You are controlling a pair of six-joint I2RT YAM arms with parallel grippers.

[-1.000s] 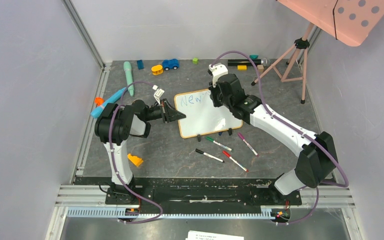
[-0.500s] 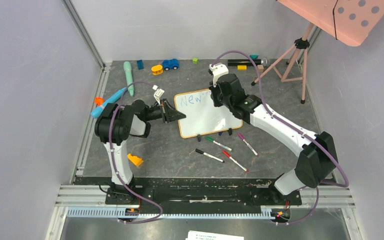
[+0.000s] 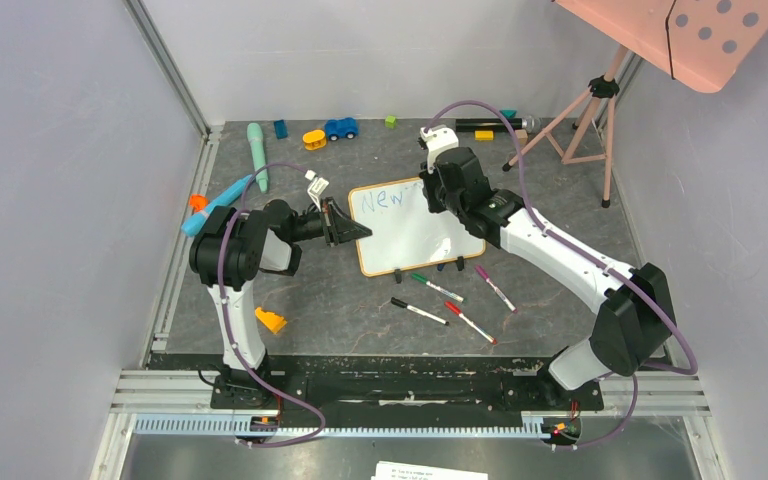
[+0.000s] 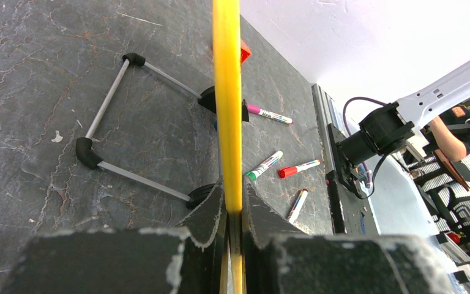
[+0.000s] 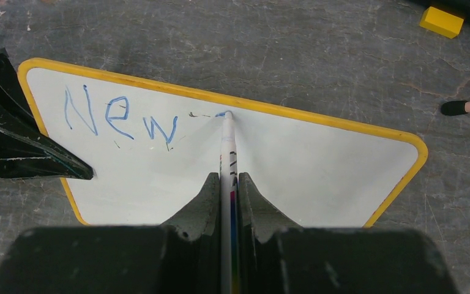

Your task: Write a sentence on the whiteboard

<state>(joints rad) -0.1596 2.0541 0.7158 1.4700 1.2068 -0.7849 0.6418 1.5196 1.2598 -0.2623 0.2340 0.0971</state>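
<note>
Whiteboard (image 3: 415, 232) on dark marbled tabletop (image 3: 340, 300); pale lilac walls (image 3: 60, 200) around.

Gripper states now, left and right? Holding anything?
Left gripper: shut on the edge of the small yellow-framed whiteboard.
Right gripper: shut on a thin white marker, tip by the board's far edge.

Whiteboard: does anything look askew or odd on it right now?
Slightly. The whiteboard lies skewed to the table edge, its left rim clamped by the left gripper. The marker in the right gripper touches right beside the top frame, tighter to it than "New".
</note>
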